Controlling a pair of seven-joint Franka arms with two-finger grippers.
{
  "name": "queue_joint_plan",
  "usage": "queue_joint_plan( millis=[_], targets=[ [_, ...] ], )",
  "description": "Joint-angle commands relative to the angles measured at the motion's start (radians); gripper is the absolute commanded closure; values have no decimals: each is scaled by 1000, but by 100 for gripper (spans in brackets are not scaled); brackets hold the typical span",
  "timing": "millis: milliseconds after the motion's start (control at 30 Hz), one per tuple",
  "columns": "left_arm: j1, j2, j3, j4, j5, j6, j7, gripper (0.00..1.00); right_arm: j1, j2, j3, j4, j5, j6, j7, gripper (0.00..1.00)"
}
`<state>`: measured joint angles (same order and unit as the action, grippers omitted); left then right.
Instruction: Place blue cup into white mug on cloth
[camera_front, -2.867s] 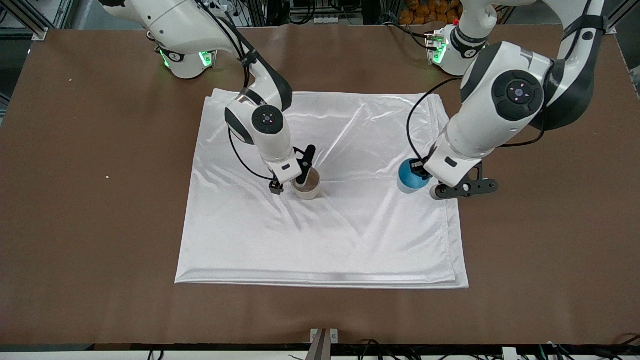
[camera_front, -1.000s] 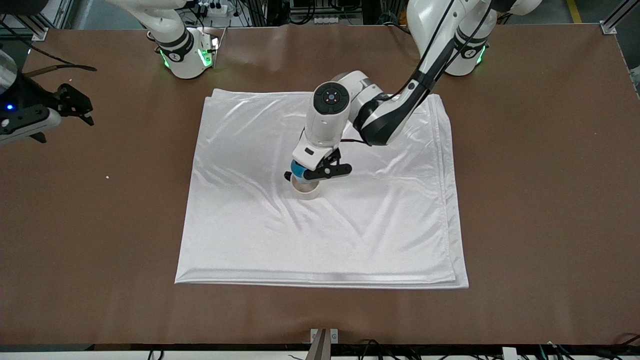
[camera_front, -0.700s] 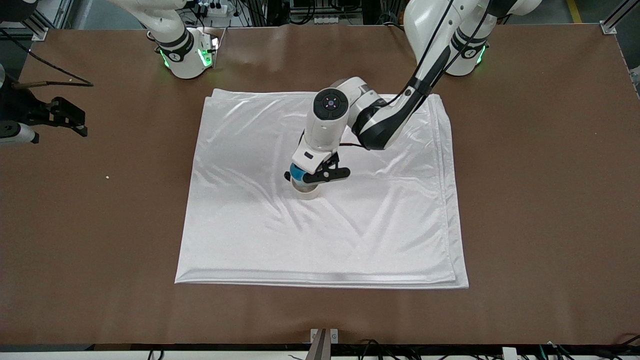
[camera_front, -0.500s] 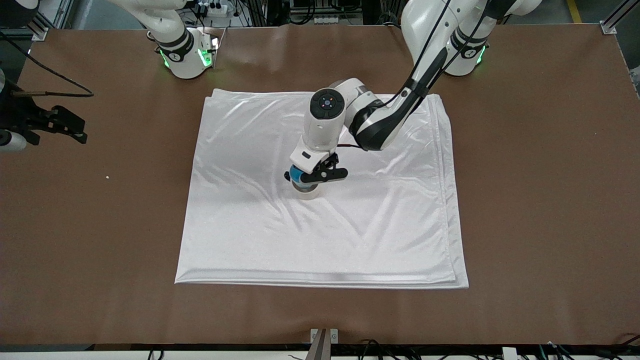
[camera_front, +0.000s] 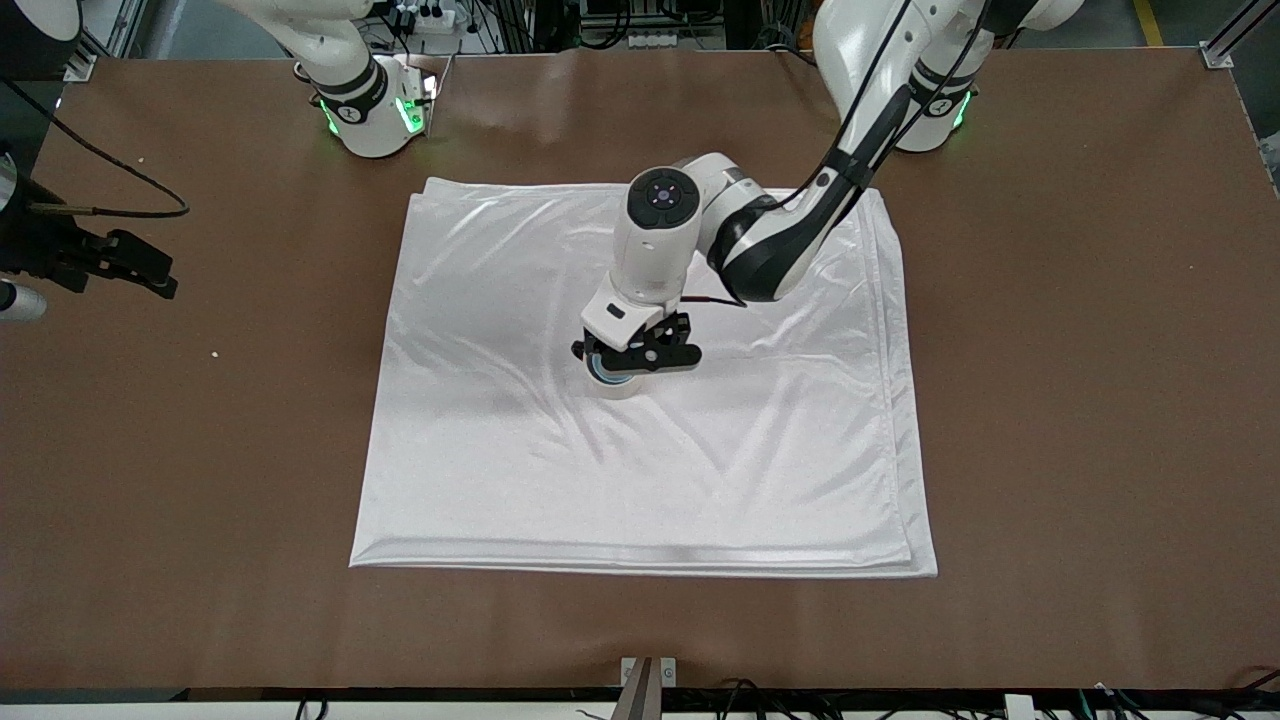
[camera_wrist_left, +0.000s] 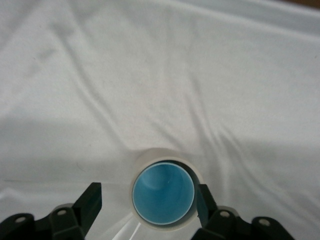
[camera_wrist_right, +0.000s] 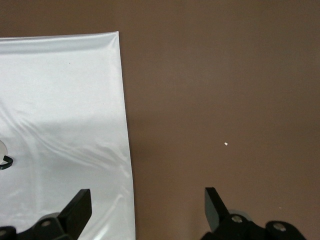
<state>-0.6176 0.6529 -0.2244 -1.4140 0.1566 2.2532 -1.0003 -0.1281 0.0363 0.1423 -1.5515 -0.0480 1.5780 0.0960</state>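
Observation:
The blue cup (camera_wrist_left: 163, 192) stands upright inside the white mug (camera_wrist_left: 150, 156), its rim just within the mug's rim. The mug (camera_front: 622, 388) stands near the middle of the white cloth (camera_front: 650, 480). My left gripper (camera_front: 635, 355) hangs right over the mug and is open. In the left wrist view, my left gripper (camera_wrist_left: 148, 202) has one finger (camera_wrist_left: 90, 200) well clear of the mug and the other at its rim. My right gripper (camera_front: 150, 270) is open and empty, and waits over bare table at the right arm's end.
The brown table (camera_front: 1080, 400) surrounds the cloth. A small white speck (camera_front: 214, 353) lies on the table toward the right arm's end. The right wrist view shows my right gripper (camera_wrist_right: 147, 207) over the cloth's edge (camera_wrist_right: 122, 125), with the speck (camera_wrist_right: 226, 144) nearby.
My left gripper carried the blue cup from the cloth's edge to the mug, lowered it in and opened. My right gripper left the mug and withdrew off the cloth.

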Motion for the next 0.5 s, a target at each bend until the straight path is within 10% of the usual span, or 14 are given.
queue_joint_plan(
  millis=[0,467],
  targets=[
    [59,-96,2,-14,29,-59,25,0,-38,-18,13,-21,54,2,21,0],
    [265,-285,-3,-14,20,-311,279,0,-53,-24,14,-22,74,5,21,0]
  ],
)
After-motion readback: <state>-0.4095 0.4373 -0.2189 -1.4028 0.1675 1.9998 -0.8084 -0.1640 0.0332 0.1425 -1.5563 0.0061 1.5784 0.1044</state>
